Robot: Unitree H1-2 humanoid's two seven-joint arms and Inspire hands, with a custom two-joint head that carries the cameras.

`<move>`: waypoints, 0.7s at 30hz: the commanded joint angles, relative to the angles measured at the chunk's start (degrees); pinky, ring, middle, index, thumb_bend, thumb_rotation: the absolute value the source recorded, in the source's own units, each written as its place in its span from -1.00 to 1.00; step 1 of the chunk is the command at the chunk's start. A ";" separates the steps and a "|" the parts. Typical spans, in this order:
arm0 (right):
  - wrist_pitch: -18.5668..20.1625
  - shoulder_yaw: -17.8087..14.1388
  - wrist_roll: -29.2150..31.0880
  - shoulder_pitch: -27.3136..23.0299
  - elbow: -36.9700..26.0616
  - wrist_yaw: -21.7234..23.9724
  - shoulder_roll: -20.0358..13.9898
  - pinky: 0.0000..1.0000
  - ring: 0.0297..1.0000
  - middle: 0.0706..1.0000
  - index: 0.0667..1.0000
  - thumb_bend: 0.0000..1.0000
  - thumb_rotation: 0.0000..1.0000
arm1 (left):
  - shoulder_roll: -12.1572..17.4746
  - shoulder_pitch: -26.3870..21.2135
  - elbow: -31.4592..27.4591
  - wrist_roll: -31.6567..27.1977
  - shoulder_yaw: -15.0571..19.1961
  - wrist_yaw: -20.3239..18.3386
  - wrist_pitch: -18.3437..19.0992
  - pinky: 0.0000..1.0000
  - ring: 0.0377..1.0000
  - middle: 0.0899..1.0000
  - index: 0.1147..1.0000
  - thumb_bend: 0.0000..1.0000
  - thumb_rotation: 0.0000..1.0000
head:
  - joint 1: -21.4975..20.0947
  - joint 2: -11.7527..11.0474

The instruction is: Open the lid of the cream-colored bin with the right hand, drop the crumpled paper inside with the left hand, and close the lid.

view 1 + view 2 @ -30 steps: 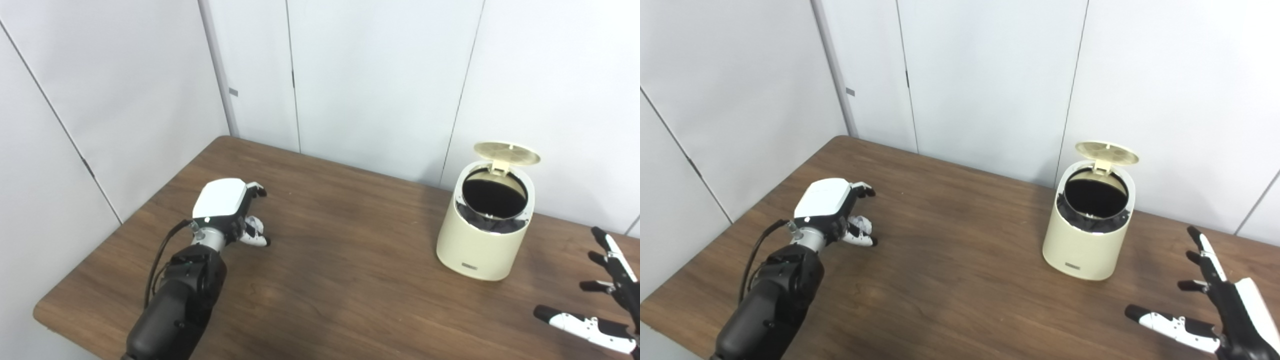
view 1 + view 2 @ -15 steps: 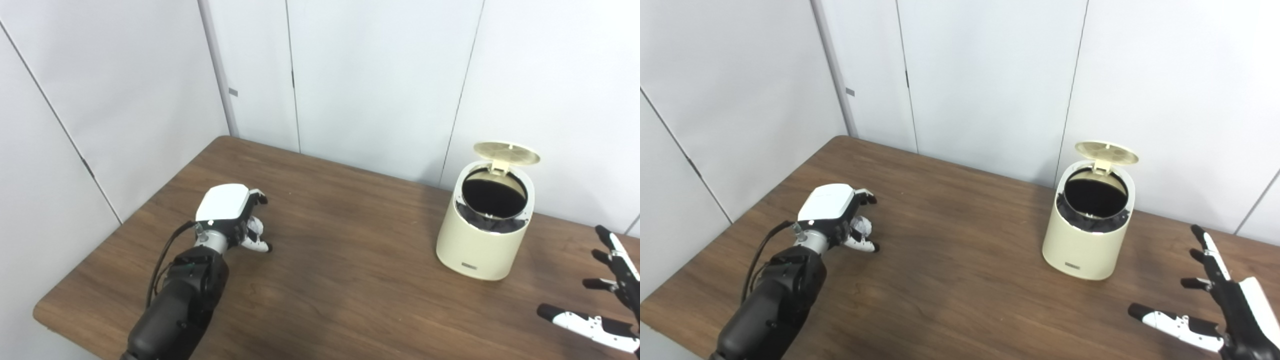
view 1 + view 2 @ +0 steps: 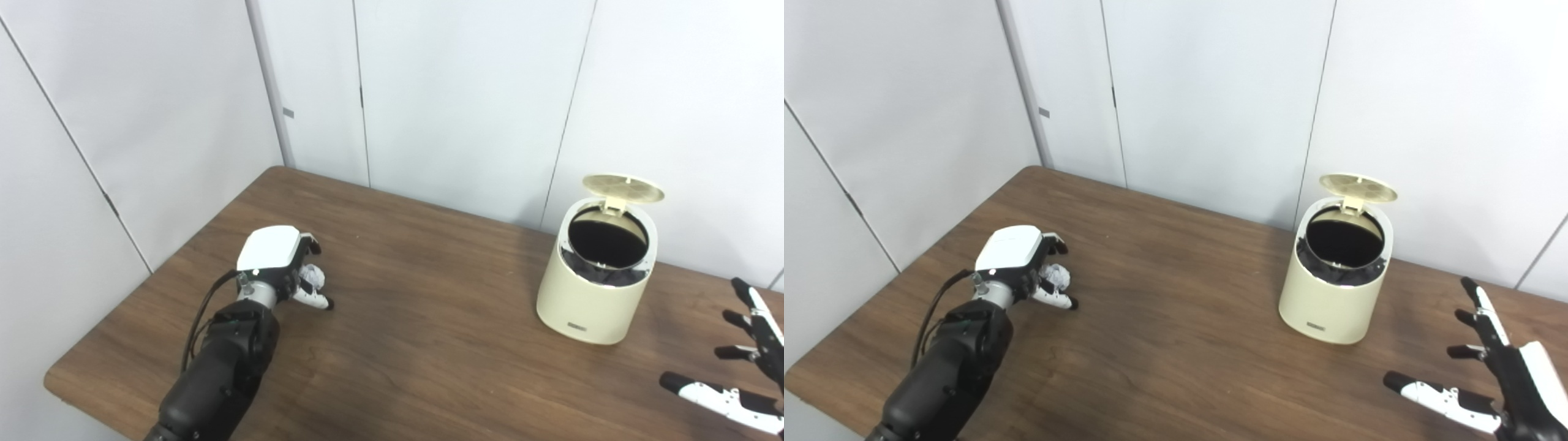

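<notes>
Left eye view: the crumpled paper (image 3: pixel 312 277) sits on the table (image 3: pixel 429 343) at its left side, well apart from the cream-colored bin (image 3: pixel 594 288), which stands at the right near the wall. The left hand (image 3: pixel 278 263) is over the paper with fingers curled down around it and the thumb stretched out along the wood on the near side — whether the paper is truly pinched or only caged cannot be told from here. The lid (image 3: pixel 623 187) is tipped up at the back, and the dark liner shows in the open mouth. The right hand (image 3: pixel 744 367) hangs low at the right edge, fingers spread wide, holding nothing.

Right eye view: the paper (image 3: pixel 1056 277) shows a little more plainly, a small white wad between the curled fingers (image 3: pixel 1056 245) and the thumb (image 3: pixel 1056 300), touching the table. The right hand (image 3: pixel 1497 380) is splayed open, beside the bin but clear of it.

Handling, as a judgement: the wad looks very light and soft (it should give under a squeeze rather than resist), and not fragile. It is best taken across its middle, fingers on the far side and thumb on the near — a grip on a loose fold risks letting it slip out on the way to the bin.
</notes>
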 commanded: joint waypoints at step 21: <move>1.75 -2.83 -0.18 -1.83 -4.40 -0.45 -0.58 0.11 0.79 1.00 1.00 0.68 -0.21 | 1.47 0.04 4.01 -10.22 -0.43 5.34 -5.15 -0.18 -0.21 -0.11 -0.16 0.01 -1.00 | -0.50 1.05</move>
